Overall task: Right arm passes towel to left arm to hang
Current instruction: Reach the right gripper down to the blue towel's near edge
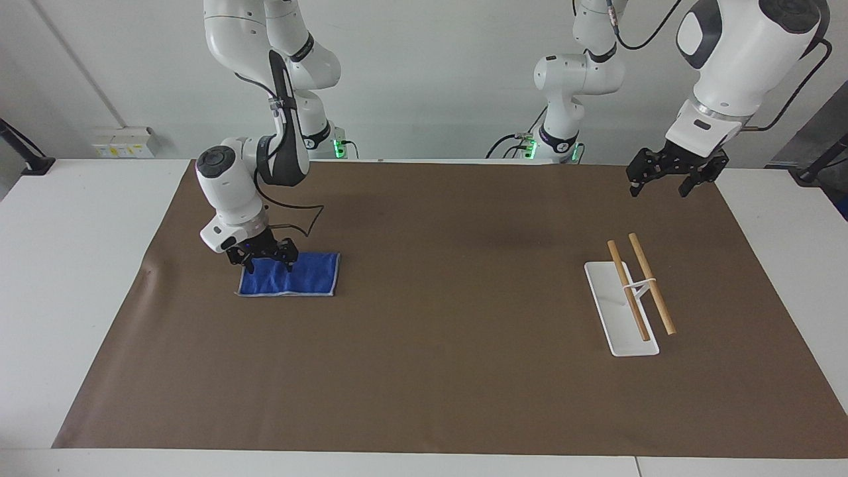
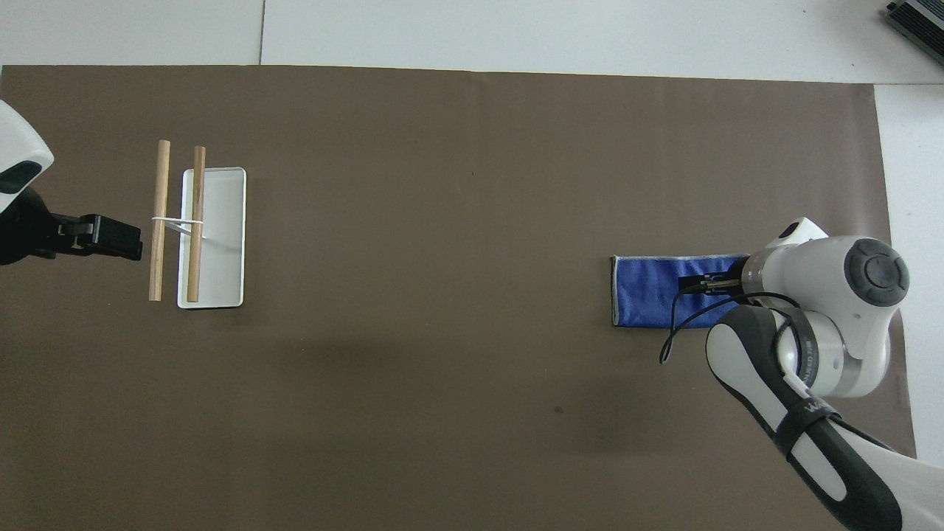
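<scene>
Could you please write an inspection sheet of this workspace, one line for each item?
Surface: brown mat over a white table.
Job's things: blue towel lying flat at the right arm's end; rack with two wooden bars on a white base at the left arm's end.
Clutter: nothing seen.
Grippers: right gripper open, down at the towel's edge; left gripper open, waiting in the air over the mat's edge.
Cables: loose black cable hanging from the right arm's wrist.
Surroundings: white wall; wall sockets.
</scene>
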Controlling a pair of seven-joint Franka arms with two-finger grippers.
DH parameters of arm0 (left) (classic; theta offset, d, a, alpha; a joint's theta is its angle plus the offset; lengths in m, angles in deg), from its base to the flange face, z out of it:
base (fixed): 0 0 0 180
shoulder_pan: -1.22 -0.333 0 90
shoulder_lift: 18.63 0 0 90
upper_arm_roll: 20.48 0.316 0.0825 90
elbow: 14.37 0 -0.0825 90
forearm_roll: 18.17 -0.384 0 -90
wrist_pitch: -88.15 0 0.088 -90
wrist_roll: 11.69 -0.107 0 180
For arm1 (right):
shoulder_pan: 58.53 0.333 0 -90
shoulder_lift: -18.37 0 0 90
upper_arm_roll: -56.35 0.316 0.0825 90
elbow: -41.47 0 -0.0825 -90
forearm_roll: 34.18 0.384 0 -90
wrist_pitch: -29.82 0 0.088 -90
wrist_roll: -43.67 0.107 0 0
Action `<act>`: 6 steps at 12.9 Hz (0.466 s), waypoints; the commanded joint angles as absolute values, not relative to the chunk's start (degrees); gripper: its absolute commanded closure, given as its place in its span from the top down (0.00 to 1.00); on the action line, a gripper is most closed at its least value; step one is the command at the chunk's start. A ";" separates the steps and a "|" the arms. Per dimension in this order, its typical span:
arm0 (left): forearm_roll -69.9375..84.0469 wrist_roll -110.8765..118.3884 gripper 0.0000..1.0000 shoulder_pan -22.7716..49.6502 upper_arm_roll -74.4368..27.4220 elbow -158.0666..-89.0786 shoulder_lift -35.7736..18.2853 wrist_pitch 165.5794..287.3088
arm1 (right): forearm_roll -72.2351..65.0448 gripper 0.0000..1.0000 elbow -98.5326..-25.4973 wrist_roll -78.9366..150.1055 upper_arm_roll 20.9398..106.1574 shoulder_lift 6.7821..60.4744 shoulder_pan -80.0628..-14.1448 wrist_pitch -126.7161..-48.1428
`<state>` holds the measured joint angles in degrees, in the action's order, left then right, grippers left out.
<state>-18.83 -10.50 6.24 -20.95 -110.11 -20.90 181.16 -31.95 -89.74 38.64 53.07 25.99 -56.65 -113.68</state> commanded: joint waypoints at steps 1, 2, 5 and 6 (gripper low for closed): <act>-19.40 -10.63 1.00 6.41 -20.74 -111.93 -22.41 181.75 | -30.41 1.00 -90.63 36.55 53.45 26.64 -56.95 -115.82; -19.40 -10.63 1.00 6.41 -20.74 -111.93 -22.41 181.84 | -30.41 1.00 -90.71 36.55 53.45 26.72 -56.95 -115.82; -19.40 -10.46 1.00 6.41 -20.74 -112.11 -22.41 181.84 | -27.16 1.00 -90.80 36.03 53.62 26.99 -55.81 -115.91; -19.40 -10.46 1.00 6.41 -20.74 -112.20 -22.50 181.84 | -27.07 1.00 -91.15 36.02 53.62 26.99 -55.72 -115.99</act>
<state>-18.83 -10.50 6.24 -20.95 -110.25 -20.90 181.16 -28.79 -90.08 37.81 53.36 27.03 -56.07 -114.51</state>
